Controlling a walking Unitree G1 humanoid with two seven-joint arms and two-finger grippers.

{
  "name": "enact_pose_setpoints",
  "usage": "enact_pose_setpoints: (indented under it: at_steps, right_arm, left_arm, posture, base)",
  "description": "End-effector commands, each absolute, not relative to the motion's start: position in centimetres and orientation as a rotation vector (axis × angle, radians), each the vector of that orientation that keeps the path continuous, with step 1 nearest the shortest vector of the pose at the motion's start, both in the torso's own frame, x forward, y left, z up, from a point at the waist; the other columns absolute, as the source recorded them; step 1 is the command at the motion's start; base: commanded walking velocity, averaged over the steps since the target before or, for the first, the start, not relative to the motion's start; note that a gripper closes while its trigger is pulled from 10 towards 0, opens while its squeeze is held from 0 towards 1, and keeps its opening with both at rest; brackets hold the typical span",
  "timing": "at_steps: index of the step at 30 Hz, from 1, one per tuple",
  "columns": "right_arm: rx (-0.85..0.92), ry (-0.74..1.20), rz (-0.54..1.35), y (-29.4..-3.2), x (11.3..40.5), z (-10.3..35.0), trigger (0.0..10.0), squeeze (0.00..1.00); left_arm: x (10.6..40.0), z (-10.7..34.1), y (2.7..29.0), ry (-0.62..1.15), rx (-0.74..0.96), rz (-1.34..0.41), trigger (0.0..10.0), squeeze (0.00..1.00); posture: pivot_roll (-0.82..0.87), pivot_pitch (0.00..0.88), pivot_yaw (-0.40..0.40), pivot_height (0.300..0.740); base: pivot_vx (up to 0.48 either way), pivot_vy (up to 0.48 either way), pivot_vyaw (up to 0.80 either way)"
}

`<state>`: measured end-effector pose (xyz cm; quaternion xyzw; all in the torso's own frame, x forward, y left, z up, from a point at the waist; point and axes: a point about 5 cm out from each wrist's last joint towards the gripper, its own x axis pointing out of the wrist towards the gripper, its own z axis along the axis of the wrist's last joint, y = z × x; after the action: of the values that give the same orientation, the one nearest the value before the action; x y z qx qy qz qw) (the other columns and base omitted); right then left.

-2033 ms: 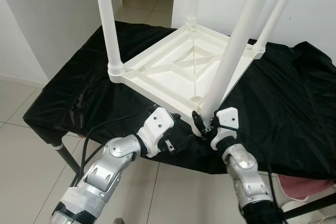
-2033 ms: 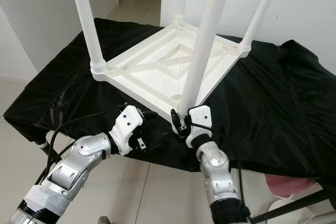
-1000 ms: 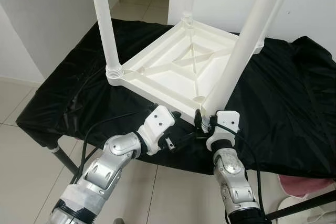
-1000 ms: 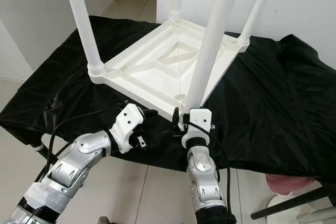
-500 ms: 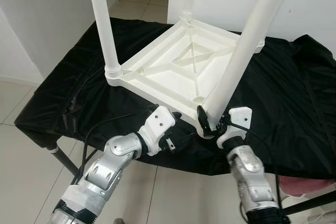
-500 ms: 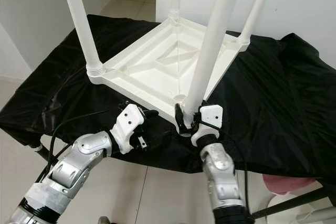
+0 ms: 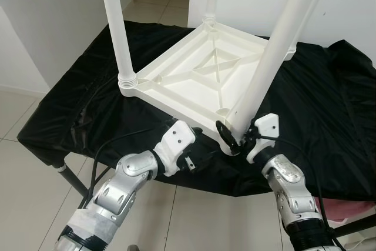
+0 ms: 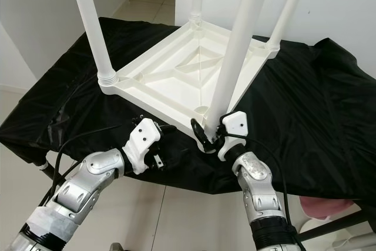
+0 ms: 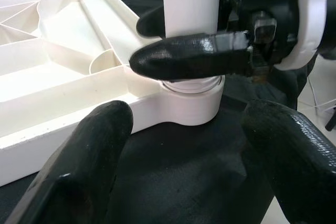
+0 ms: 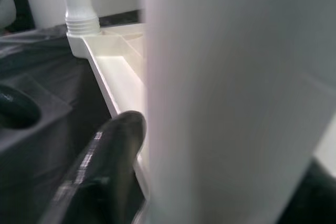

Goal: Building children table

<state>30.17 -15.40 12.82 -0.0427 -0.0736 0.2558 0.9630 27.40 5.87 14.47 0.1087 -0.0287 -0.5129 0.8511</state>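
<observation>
A white plastic children's table (image 7: 176,80) lies upside down on a black cloth (image 7: 82,104), its legs pointing up. My right gripper (image 7: 231,137) is open around the base of the nearest leg (image 7: 267,63), right where it meets the corner socket. In the left wrist view one black finger (image 9: 194,56) crosses in front of that leg (image 9: 190,3). In the right wrist view the leg (image 10: 236,103) stands close beside a finger (image 10: 105,166). My left gripper (image 9: 184,182) is open, low over the cloth, facing the table's near edge and apart from it.
The cloth-covered work table ends just in front of my arms, with tiled floor (image 7: 23,163) below. A pink thing (image 7: 346,207) lies low at the right. White walls and a doorway stand behind. The other three legs (image 7: 117,27) rise around the upturned top.
My right wrist has swung round the near leg's base, from straight under it out to the right, with its fingers open around it. The left arm has stayed put.
</observation>
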Motion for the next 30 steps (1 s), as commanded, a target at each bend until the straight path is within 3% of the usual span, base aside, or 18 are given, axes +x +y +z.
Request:
enact_pose_setpoints:
  at_steps: [1,9,10,12,13,18,30]
  right_arm:
    - [-0.111,-0.135,0.530,-15.7,30.3,12.4,0.0,0.00]
    - [-0.106,-0.118,0.529,-16.2,30.5,12.2,0.0,0.00]
    - [-0.107,-0.114,0.525,-16.3,30.5,12.2,3.1,0.00]
    - [-0.107,-0.114,0.525,-16.3,30.5,12.2,3.1,0.00]
    - [-0.098,-0.111,0.517,-16.3,30.6,12.1,10.0,0.00]
    - [-0.066,-0.113,0.483,-16.2,30.7,11.9,10.0,0.00]
    - [0.014,-0.129,0.199,-17.1,30.8,11.6,10.0,0.00]
  left_arm:
    - [27.0,14.2,5.7,-0.051,0.246,-1.130,10.0,0.00]
    - [27.0,14.2,5.6,-0.053,0.242,-1.126,10.0,0.00]
    - [26.9,14.2,5.6,-0.054,0.242,-1.125,10.0,0.00]
    - [26.9,14.2,5.6,-0.054,0.242,-1.125,10.0,0.00]
    - [26.9,14.2,5.7,-0.053,0.243,-1.116,10.0,0.00]
    - [26.8,14.1,5.9,-0.051,0.238,-1.096,10.0,0.00]
    - [26.8,13.9,5.9,-0.048,0.239,-1.088,10.0,0.00]
  posture:
    - [0.03,0.055,-0.016,0.740]
    - [0.03,0.054,-0.023,0.740]
    - [0.04,0.051,-0.032,0.740]
    - [0.04,0.051,-0.032,0.740]
    - [0.04,0.051,-0.042,0.740]
    - [0.05,0.050,-0.059,0.740]
    - [0.05,0.044,-0.064,0.740]
  base:
    - [0.000,0.000,0.00]
    - [0.000,0.000,0.00]
    - [0.000,0.000,0.00]
    - [0.000,0.000,0.00]
    - [0.000,0.000,0.00]
    - [0.000,0.000,0.00]
    - [0.000,0.000,0.00]
